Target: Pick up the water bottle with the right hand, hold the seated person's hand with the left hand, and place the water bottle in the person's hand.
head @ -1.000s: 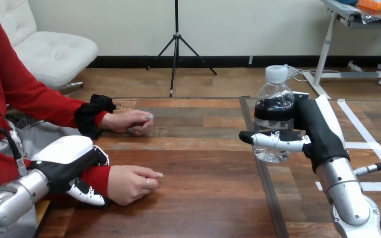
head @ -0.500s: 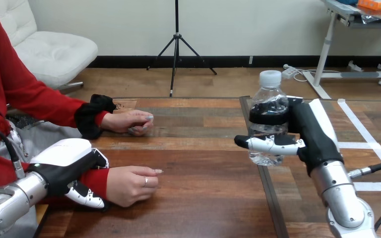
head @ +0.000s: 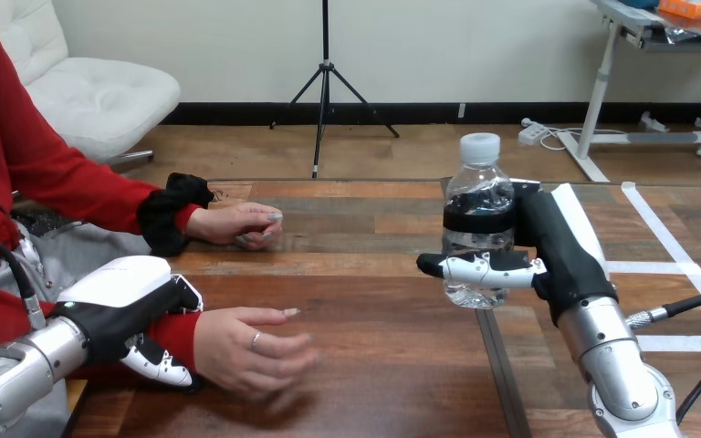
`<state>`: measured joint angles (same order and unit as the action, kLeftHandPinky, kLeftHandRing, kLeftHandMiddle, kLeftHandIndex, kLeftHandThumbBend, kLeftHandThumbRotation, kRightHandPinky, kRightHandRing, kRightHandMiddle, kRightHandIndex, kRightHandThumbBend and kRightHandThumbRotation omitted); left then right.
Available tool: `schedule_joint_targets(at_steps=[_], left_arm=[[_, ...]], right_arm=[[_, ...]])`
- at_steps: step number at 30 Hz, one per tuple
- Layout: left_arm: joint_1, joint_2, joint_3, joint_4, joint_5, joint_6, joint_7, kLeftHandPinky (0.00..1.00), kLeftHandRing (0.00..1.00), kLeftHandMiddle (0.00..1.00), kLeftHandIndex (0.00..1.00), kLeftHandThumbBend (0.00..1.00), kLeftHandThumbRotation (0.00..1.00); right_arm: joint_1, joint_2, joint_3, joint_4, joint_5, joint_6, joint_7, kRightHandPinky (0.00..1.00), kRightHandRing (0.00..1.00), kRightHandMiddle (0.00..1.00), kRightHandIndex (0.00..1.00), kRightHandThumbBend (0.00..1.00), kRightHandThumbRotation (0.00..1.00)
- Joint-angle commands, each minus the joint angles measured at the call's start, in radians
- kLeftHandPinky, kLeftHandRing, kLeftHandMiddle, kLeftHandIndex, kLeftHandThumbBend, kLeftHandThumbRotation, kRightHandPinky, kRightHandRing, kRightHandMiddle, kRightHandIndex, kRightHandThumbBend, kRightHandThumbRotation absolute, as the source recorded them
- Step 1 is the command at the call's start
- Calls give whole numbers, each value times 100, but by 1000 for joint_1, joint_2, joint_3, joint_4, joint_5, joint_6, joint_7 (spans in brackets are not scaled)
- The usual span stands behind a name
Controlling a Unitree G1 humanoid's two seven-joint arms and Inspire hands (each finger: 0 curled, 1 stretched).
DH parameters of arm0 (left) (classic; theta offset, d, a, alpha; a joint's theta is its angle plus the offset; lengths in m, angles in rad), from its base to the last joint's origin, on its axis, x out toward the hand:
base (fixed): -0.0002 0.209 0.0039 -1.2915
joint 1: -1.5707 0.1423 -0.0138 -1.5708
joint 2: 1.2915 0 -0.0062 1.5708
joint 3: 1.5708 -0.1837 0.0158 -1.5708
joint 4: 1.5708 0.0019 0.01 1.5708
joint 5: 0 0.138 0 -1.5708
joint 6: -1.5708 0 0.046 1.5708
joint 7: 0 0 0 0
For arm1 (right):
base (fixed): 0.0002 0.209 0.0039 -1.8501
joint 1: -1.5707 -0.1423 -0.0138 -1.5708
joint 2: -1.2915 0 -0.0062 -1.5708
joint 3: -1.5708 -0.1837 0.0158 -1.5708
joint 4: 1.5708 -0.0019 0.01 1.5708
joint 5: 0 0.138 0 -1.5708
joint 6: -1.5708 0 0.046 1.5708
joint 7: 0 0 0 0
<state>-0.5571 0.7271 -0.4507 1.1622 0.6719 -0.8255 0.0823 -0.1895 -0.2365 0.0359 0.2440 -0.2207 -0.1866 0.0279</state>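
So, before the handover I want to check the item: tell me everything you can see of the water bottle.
The water bottle is clear, ribbed plastic with a white cap closed on top and a dark label round its middle. It is upright over the right part of the table, above a dark seam; its base is held clear of the table top. The right hand is curled round it, thumb across the front below the label. Nothing else touches it.
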Motion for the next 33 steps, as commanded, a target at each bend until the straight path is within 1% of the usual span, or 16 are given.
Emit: schedule_joint_targets(at_steps=[1,7,10,19,22,28,33], left_arm=[[-16,-38,25,-53,-41,-54,11,18,24,31,31,64,20],[-15,-33,28,-54,-35,-72,31,16,21,28,28,62,18],[-15,-32,30,-54,-35,-74,33,15,20,27,27,61,18],[-13,-28,34,-62,-40,-78,33,16,21,28,26,61,18],[-11,-28,38,-65,-46,-76,28,16,21,28,27,61,18],[-9,-26,38,-76,-39,-81,39,17,22,28,27,61,19],[-4,-28,44,-86,-44,-80,33,17,22,29,28,62,20]], right_arm=[[-108,8,-5,-20,2,-32,-21,20,28,41,47,89,0],[-110,13,3,-21,-13,-23,-23,20,27,40,47,89,0],[-111,17,5,-15,-6,-32,-15,20,28,40,47,89,0],[-111,35,22,-24,-6,-13,-3,21,28,40,47,89,0],[-113,42,28,-20,-6,-20,-1,21,28,40,47,89,0],[-116,57,42,-12,0,-37,1,22,28,40,47,89,0],[-120,74,53,-1,-2,-45,-3,22,28,40,47,90,0]])
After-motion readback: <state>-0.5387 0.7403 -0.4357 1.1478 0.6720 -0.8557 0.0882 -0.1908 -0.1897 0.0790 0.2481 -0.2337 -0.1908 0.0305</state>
